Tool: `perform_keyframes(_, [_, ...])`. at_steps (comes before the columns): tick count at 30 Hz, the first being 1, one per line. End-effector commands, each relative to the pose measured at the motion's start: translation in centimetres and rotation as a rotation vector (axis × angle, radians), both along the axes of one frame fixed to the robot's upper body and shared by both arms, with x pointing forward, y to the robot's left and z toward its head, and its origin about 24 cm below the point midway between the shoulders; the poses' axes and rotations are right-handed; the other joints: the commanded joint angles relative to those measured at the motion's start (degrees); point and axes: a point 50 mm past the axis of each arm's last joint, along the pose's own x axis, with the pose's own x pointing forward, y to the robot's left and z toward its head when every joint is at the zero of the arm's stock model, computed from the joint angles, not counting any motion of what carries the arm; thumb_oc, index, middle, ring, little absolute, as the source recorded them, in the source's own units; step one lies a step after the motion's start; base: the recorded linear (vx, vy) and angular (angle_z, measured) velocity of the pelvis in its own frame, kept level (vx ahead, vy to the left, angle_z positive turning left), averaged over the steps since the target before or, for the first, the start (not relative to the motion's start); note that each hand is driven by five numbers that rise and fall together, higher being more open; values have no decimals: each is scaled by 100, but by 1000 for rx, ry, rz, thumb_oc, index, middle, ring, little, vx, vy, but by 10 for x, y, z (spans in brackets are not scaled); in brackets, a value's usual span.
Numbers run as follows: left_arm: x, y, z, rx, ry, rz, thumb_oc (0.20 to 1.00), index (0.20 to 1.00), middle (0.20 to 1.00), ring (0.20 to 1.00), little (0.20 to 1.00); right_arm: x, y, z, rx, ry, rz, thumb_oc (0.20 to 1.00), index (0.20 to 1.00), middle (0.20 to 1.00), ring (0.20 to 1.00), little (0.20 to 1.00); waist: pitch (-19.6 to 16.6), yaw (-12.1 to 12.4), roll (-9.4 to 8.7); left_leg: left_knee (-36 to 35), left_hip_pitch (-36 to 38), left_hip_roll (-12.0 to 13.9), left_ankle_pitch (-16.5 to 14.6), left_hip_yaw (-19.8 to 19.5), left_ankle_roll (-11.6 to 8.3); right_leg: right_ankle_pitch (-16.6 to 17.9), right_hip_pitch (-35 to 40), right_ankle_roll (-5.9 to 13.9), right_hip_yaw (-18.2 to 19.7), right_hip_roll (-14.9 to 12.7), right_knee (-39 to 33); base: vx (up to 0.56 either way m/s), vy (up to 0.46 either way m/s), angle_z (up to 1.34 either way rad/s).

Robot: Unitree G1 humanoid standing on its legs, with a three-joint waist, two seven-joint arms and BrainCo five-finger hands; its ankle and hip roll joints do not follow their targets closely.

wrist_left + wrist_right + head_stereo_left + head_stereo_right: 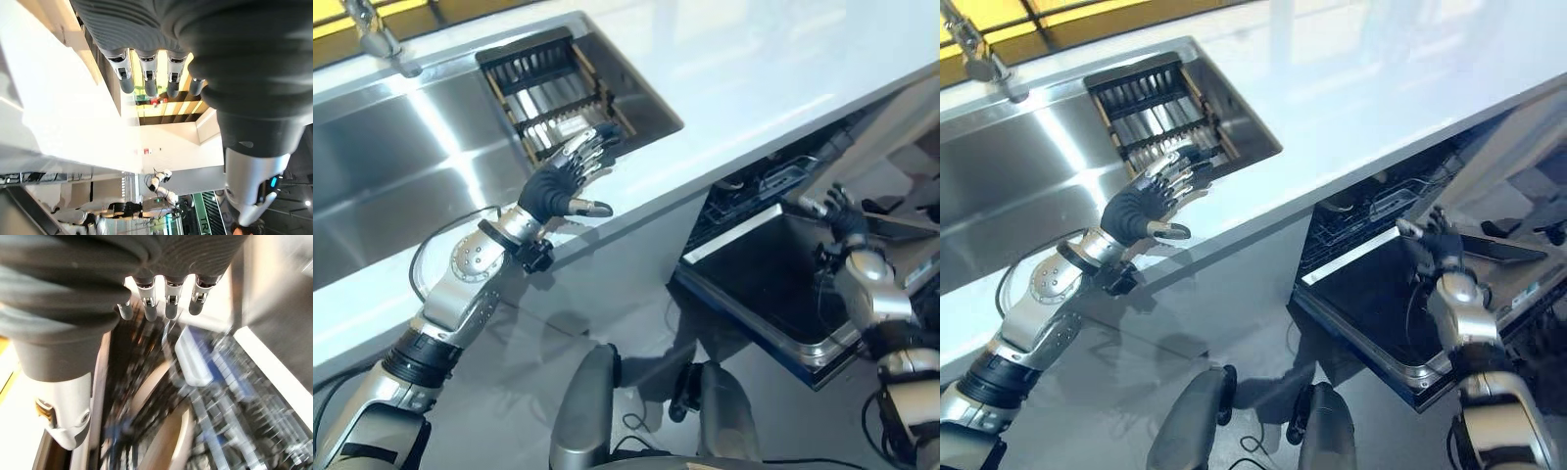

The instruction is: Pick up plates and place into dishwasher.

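Two robot hands hold nothing: the right robot hand point(847, 217), fingers loosely spread, hovers over the dishwasher's point(773, 284) flat dark lowered door. Farther off, the left robot hand point(570, 174) spreads over the glossy white counter point(754, 88) beside a ribbed dish rack point(548, 93) in the steel sink point(401, 166); blurred pale plates point(161, 431) stand in the dishwasher's wire basket.

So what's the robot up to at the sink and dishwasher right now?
It is loading plates, and is between plates now. The left hand hovers open over the counter edge beside the dish rack in the sink, holding nothing. The right hand is open above the lowered dishwasher door. Its wrist view shows a plate already in the dishwasher rack.
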Motion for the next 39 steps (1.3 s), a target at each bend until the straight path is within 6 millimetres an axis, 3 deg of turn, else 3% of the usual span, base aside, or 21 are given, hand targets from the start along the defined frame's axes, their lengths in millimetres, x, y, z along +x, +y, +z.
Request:
perform_keyframes(1, [-10, -2, -35, -62, 83, 37, 1000, 1000, 1000, 1000, 1000, -15, -6, 10, -116, -85, -33, 1000, 1000, 1000, 1000, 1000, -344, -400, 81, -63, 509, 84, -608, 382, 438, 411, 435, -208, 269, 344, -541, 29, 63, -14])
perform_keyframes(7, [-13, 4, -44, -82, 111, 65, 1000, 1000, 1000, 1000, 1000, -48, -13, -2, -146, -139, -222, 1000, 1000, 1000, 1000, 1000, -494, -706, 75, -397, 898, 142, -570, 601, 414, 479, 649, -114, 454, 480, -830, 8, 57, -26])
perform_keyframes(14, [-14, 2, -52, -104, 130, 60, 1000, 1000, 1000, 1000, 1000, -80, -20, -63, 155, -61, -452, 1000, 1000, 1000, 1000, 1000, -433, -783, 186, -362, 881, 120, -626, 696, 453, 439, 575, -131, 550, 530, -793, -16, 14, -17])
perform_keyframes(19, [-11, -2, -47, -99, 118, 40, 1000, 1000, 1000, 1000, 1000, -86, -14, -100, 376, 31, -468, 1000, 1000, 1000, 1000, 1000, -233, -643, 317, -18, 543, 29, -691, 574, 488, 347, 294, -219, 476, 473, -436, -83, -26, -1])
perform_keyframes(24, [-6, -13, -37, -99, 96, -5, 1000, 1000, 1000, 1000, 1000, -70, -3, -116, 566, 62, -371, 1000, 1000, 1000, 1000, 1000, 16, -438, 487, 501, 111, -111, -831, 392, 535, 133, -117, -322, 416, 350, 176, -92, -19, 7])
perform_keyframes(27, [-4, -24, -31, -96, 81, -40, 1000, 1000, 1000, 1000, 1000, -48, 8, -111, 724, 9, -275, 1000, 1000, 1000, 1000, 1000, 139, -324, 589, 802, -169, -201, -889, 334, 566, 33, -415, -371, 393, 275, 528, -108, -19, 14])
perform_keyframes(29, [-2, -30, -28, -94, 75, -60, 1000, 1000, 1000, 1000, 1000, -24, 20, -96, 783, -68, -143, 1000, 1000, 1000, 1000, 1000, 202, -244, 655, 936, -310, -260, -908, 296, 569, -5, -562, -392, 372, 234, 689, -97, -14, 13])
perform_keyframes(32, [-2, -33, -26, -99, 67, -78, 1000, 1000, 1000, 1000, 1000, 14, 46, -63, 868, -204, 111, 1000, 1000, 1000, 1000, 1000, 270, -173, 717, 1097, -462, -326, -921, 252, 549, -45, -699, -418, 331, 163, 852, -63, -6, -9])
perform_keyframes(33, [-2, -34, -26, -100, 66, -84, 1000, 1000, 1000, 1000, 1000, 28, 64, -45, 906, -268, 270, 1000, 1000, 1000, 1000, 1000, 284, -147, 731, 1146, -495, -329, -920, 249, 536, -49, -736, -425, 331, 137, 896, -27, -3, -10])
perform_keyframes(39, [0, -27, -24, -87, 75, -98, 1000, 1000, 1000, 1000, 1000, 65, 107, 32, 959, -496, 678, 1000, 1000, 1000, 1000, 1000, 256, -26, 715, 1273, -575, -326, -944, 214, 503, -73, -819, -374, 251, -6, 1027, 6, -12, -9])
